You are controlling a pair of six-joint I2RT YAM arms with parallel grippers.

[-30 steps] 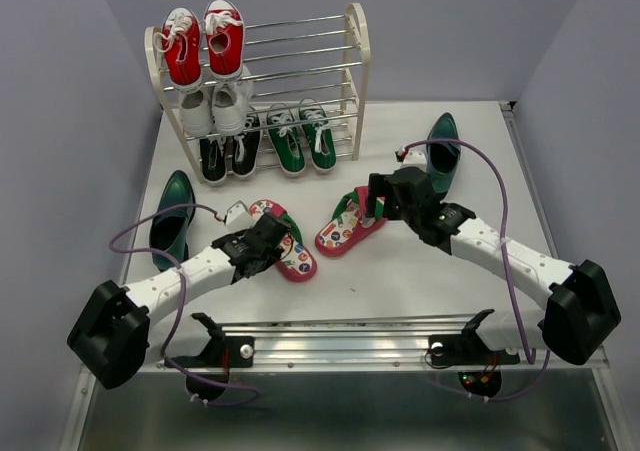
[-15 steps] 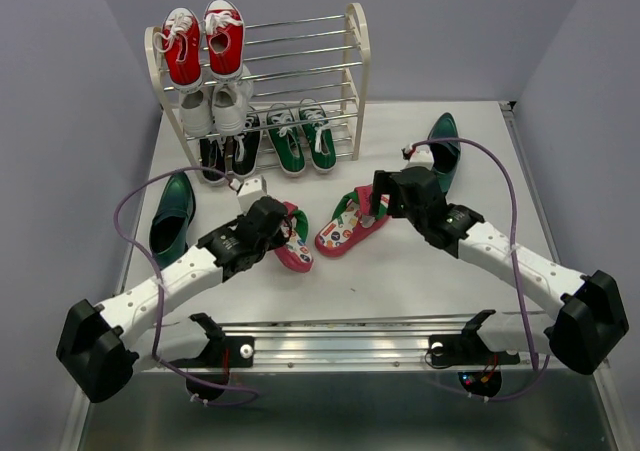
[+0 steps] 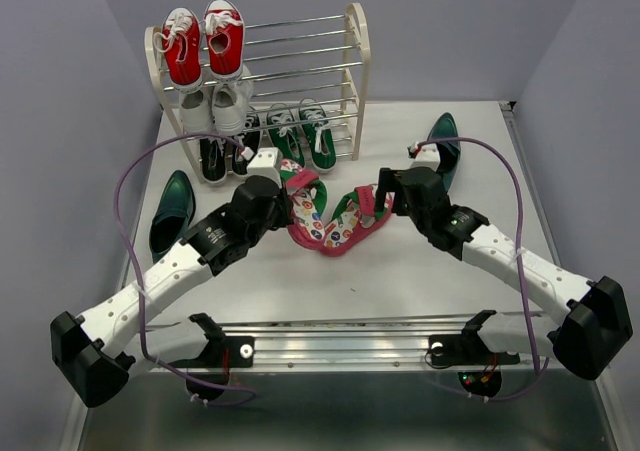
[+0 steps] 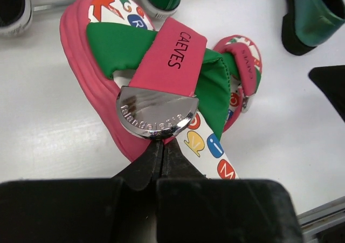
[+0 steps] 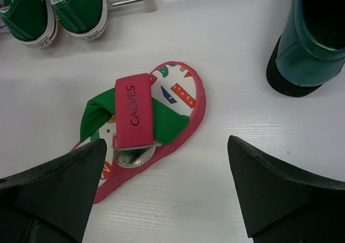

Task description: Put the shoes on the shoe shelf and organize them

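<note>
**Four pairs shelved, two pairs left**

The green sneakers (image 3: 303,136) sit side by side on the bottom tier of the shelf (image 3: 358,51), so that pair looks done. The flip-flops are the step in hand. The left jaws are pinched tight on the strap of one flip-flop (image 4: 161,54), beside its buckle. They hold it tilted in front of the bottom tier, close by the second flip-flop (image 5: 156,113), which lies flat on the surface (image 3: 420,271). The right jaws hang spread wide above that second one, gripping nothing. The left teal shoe (image 3: 172,216) and the right teal shoe (image 3: 443,139) lie on the surface, well apart. By my judgement, four shoes remain to be shelved.

Count:
- two green sneakers
- two flip-flops
- two teal shoes
- two red sneakers (image 3: 205,41) on the top tier
- two white sneakers (image 3: 215,106) on the middle tier
- two black shoes (image 3: 228,154) at bottom left
</note>
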